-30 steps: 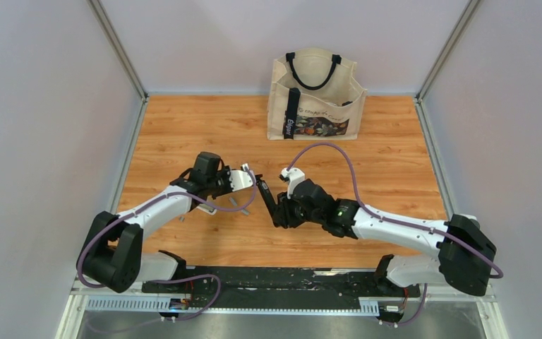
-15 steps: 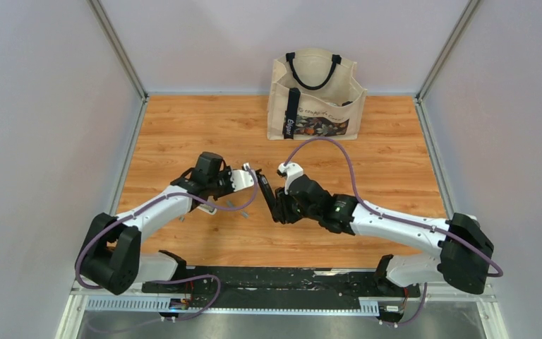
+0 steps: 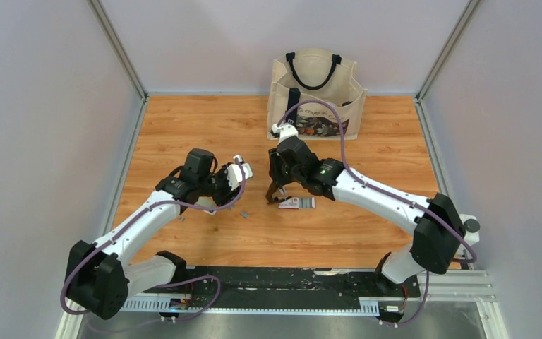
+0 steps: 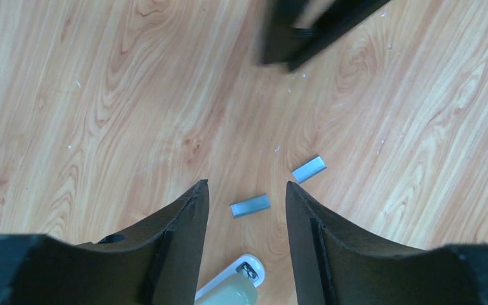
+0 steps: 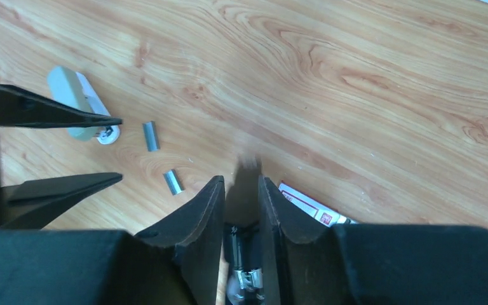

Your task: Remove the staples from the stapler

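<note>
Left wrist: showed left gripper (image 4: pixel 246 185) wide, empty, above two staples (image 4: pixel 250 205) on table (image 4: pixel 101 95). Right wrist: showed stapler (image 5: pixel 242 244) clamped in right gripper (image 5: pixel 241 182).

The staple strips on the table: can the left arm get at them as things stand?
Probably yes. The left gripper hangs open just above the staples, nothing covers them, and the stapler in the right gripper is off to one side.
</note>
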`<state>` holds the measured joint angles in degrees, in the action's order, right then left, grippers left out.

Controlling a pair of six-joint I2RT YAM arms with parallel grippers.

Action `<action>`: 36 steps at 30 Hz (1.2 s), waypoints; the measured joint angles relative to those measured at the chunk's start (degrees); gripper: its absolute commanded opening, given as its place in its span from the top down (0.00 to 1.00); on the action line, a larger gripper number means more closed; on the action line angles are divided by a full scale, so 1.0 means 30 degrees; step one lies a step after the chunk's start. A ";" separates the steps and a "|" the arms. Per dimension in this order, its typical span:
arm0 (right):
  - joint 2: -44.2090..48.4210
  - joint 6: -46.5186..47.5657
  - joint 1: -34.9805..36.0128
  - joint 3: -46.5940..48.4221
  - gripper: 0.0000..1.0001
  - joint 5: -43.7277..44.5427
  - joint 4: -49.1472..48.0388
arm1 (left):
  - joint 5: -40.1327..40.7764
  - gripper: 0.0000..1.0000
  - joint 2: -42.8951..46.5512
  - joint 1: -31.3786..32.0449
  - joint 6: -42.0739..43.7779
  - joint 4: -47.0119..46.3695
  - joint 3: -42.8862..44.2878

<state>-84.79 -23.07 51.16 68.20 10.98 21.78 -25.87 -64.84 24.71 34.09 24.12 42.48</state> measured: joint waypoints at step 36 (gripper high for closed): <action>0.0299 0.1654 0.3730 -0.4626 0.25 0.0882 0.4539 | 0.0656 0.43 0.3089 -0.0532 -0.0430 0.1668 -0.0568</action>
<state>-83.90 -18.11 62.35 54.33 13.63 35.40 -23.90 -55.57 23.11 32.80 29.12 40.77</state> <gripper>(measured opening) 0.724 0.567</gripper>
